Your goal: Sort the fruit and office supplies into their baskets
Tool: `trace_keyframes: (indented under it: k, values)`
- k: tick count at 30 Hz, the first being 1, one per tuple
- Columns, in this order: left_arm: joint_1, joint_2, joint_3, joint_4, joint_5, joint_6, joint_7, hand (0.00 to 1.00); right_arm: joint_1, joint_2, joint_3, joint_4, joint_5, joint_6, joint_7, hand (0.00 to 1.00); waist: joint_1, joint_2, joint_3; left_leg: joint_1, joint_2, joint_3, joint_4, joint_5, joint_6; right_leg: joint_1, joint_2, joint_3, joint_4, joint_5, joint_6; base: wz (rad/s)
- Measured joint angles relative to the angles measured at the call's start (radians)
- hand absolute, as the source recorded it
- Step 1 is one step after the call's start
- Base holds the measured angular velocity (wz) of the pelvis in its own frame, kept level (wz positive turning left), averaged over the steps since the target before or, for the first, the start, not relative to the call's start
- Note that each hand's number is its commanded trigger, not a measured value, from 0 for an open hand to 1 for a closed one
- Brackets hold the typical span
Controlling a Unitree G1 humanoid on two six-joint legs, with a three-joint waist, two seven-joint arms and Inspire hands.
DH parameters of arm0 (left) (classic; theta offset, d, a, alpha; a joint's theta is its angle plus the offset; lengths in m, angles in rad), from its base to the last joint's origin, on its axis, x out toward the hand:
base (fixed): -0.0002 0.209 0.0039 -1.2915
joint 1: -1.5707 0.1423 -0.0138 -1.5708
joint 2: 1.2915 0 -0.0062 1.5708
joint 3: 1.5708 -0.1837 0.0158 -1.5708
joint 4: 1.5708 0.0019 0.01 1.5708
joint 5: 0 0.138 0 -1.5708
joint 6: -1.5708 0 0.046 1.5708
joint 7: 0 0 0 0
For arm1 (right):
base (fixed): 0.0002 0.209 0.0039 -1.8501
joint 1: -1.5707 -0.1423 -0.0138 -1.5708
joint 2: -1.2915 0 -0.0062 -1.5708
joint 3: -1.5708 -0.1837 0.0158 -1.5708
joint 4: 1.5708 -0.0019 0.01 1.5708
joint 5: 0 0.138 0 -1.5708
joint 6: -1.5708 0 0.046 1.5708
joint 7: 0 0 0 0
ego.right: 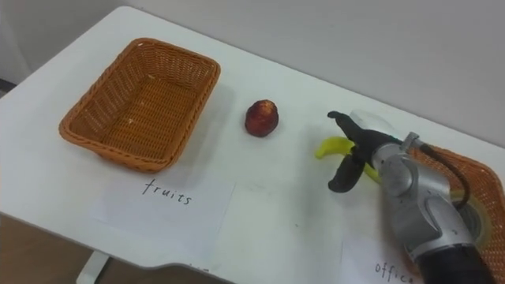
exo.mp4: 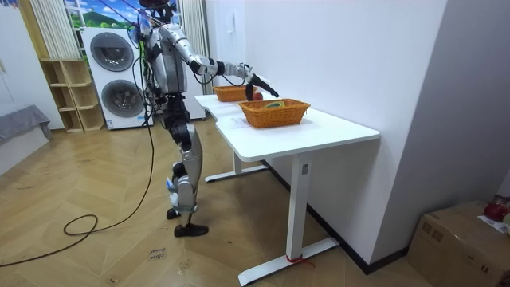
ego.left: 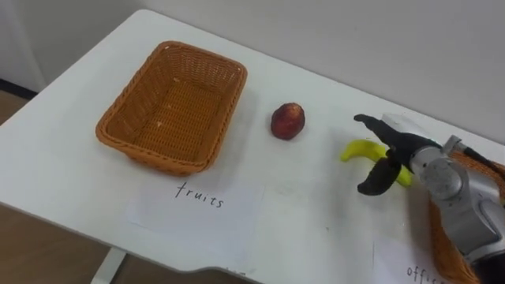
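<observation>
Robot stands at the white table (ego.left: 316,225), right arm stretched out from the frame's lower right. Right hand (ego.left: 392,151) at mid-right, open: dark fingers spread, thumb hooked low, straddling the yellow banana (ego.left: 357,150) lying on the tabletop. Contact unclear. Red fruit (ego.left: 288,121) at centre, well apart from the hand. Fruit basket (ego.left: 230,99) upper left, paper label (ego.left: 197,207) below it. Second basket (ego.right: 467,162) far right.
</observation>
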Motion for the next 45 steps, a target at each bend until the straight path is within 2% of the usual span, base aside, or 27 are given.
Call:
trace_keyframes:
  k: [4, 8, 16, 19, 28, 36, 40, 45]
  values:
    - [-0.001, 0.000, -0.003, 0.000, 0.006, 0.000, -0.002, 0.00, -0.024, 0.000, 0.006, 0.048, 0.000, 0.000, 0.011, 0.00, 0.000, -0.002, -0.0016, -0.008, 0.000, 0.001, 0.004, 0.001, 0.001, -0.005, -0.002, 0.001, 0.000, 0.000, 0.000, 0.00]
    - [0.000, 0.000, -0.010, 0.000, 0.006, 0.000, -0.006, 0.00, -0.031, 0.000, 0.007, 0.055, 0.000, 0.003, 0.011, 0.00, 0.003, 0.003, 0.0023, -0.008, 0.000, 0.001, 0.005, 0.001, 0.001, -0.005, -0.002, 0.002, -0.001, 0.000, 0.000, 0.00]
    - [-0.001, 0.000, -0.029, -0.003, 0.003, 0.002, -0.042, 0.00, -0.034, 0.000, 0.011, 0.100, -0.001, 0.008, 0.017, 0.00, 0.025, 0.006, 0.0046, -0.008, 0.000, 0.000, 0.006, 0.001, 0.001, -0.005, -0.002, 0.000, 0.000, 0.000, 0.000, 0.00]
    - [-0.001, 0.000, -0.029, 0.004, 0.003, 0.002, -0.042, 0.00, -0.051, 0.000, 0.038, 0.139, -0.001, 0.008, 0.018, 0.00, 0.027, 0.008, 0.0055, -0.008, 0.000, 0.000, 0.006, 0.001, 0.001, -0.005, -0.002, 0.000, 0.000, 0.000, 0.000, 0.00]
    - [-0.001, 0.000, -0.029, 0.006, 0.004, 0.005, -0.069, 0.00, -0.071, 0.000, 0.039, 0.178, -0.004, 0.005, 0.012, 0.00, 0.028, 0.009, 0.0065, -0.009, -0.002, -0.001, 0.004, 0.001, 0.001, -0.003, 0.000, -0.002, -0.007, 0.000, 0.000, 0.00]
    - [0.001, 0.000, -0.029, 0.005, 0.004, 0.011, -0.090, 0.00, -0.071, 0.000, 0.038, 0.184, -0.004, 0.011, 0.013, 0.00, 0.027, 0.017, 0.0015, -0.008, -0.002, -0.002, 0.004, 0.001, 0.001, 0.002, 0.000, -0.004, -0.014, 0.000, 0.000, 0.00]
    - [0.003, 0.000, -0.028, 0.005, 0.005, 0.017, -0.091, 0.00, -0.071, 0.000, 0.038, 0.213, 0.000, 0.012, 0.028, 0.00, 0.025, 0.015, -0.0030, -0.006, -0.002, -0.014, 0.006, 0.001, 0.001, 0.013, -0.003, -0.028, -0.015, 0.000, 0.000, 0.11]
    - [0.011, 0.000, -0.028, 0.008, 0.004, 0.021, -0.091, 0.00, -0.071, 0.000, 0.038, 0.227, 0.000, 0.012, 0.044, 0.00, 0.027, 0.015, -0.0029, -0.005, -0.004, -0.021, 0.011, 0.003, 0.001, 0.020, -0.007, -0.038, -0.015, 0.000, 0.001, 0.06]
